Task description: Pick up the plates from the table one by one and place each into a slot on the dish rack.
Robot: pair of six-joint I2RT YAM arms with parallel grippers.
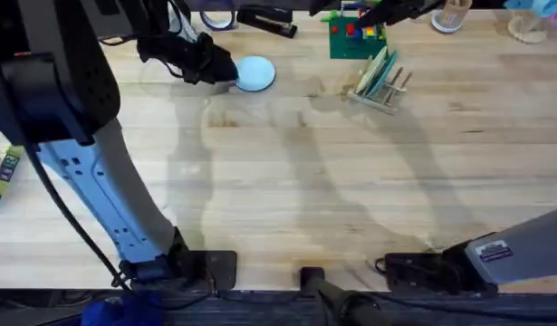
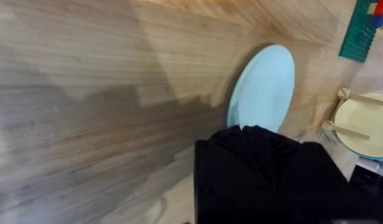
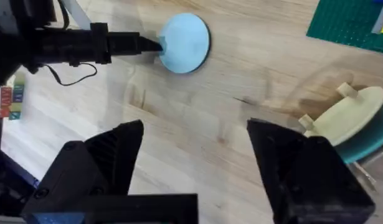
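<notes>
One plate, the teal one, already stands in the dish rack at the far right of the table, slotted between the dowel pegs alongside a cream-coloured plate; in the right wrist view the teal rim peeks out just behind the cream disc. The pale light-blue plate is what remains. It lies on the table at the far side, left of the middle and well apart from the rack. The left pincer is at its near-left rim, fingers closed on the edge, as the right wrist view shows the black tips pinching the disc's side. The left wrist view shows the plate still flat on the wood, so by my judgement the lift is yet to begin. The right pincer hangs released, jaws wide, above bare table between plate and rack. A green baseplate sits just behind the rack. Left to do: carry the light-blue plate across and drop it into a free slot.
</notes>
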